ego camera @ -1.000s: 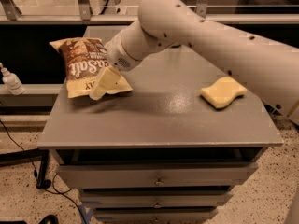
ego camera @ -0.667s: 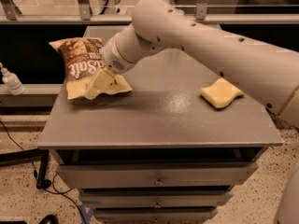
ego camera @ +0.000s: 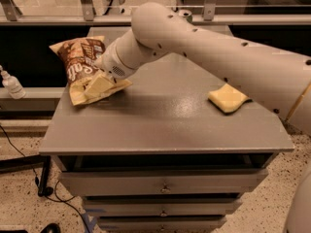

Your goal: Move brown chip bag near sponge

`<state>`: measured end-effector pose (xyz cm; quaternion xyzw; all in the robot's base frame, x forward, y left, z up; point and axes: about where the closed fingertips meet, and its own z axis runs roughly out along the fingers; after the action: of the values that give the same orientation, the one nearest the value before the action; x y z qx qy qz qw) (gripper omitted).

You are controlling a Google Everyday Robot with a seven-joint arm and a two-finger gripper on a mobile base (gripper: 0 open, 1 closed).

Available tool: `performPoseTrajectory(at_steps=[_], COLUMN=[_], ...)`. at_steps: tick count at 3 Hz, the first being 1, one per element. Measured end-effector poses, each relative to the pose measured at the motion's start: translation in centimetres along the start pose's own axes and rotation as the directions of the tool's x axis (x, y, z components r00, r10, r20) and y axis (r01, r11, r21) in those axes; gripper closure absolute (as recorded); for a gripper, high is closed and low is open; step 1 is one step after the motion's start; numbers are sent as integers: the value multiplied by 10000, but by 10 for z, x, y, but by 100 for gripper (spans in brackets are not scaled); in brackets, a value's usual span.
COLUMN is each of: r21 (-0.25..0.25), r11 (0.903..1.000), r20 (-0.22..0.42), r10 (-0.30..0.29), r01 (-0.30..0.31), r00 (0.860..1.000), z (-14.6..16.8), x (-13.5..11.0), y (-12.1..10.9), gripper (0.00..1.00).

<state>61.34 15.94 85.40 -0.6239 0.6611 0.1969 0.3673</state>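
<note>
The brown chip bag (ego camera: 77,64) lies at the left side of the grey cabinet top (ego camera: 165,125), its lettering facing up. My gripper (ego camera: 98,86) is down on the bag's near, tan end, touching it; the white arm reaches in from the right across the top. The pale yellow sponge (ego camera: 227,98) lies flat near the right edge, far from the bag, partly beside my forearm.
The cabinet has drawers (ego camera: 163,186) below its front edge. A small white bottle (ego camera: 10,84) stands on a ledge to the left. A glass railing runs behind. A round green-topped object (ego camera: 184,14) peeks out behind my arm at the back.
My gripper has shifted a little left and lower onto the bag's near end. The bag has shifted and twisted a little; the sponge stays where it was.
</note>
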Motion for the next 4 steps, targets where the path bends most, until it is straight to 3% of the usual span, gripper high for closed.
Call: performPoseTrajectory(at_steps=[1, 2, 3, 4], r21=[218, 540, 820, 579], r11=[9997, 9966, 9838, 9557], r20=[22, 198, 184, -165], r10=[-120, -632, -1613, -2880], r01=[119, 620, 1593, 2884], r00=[9999, 9978, 9867, 9575], z=[-11, -39, -84, -123], x=[-4, -18, -33, -29], y=[-5, -11, -16, -12], gripper=[84, 100, 100, 100])
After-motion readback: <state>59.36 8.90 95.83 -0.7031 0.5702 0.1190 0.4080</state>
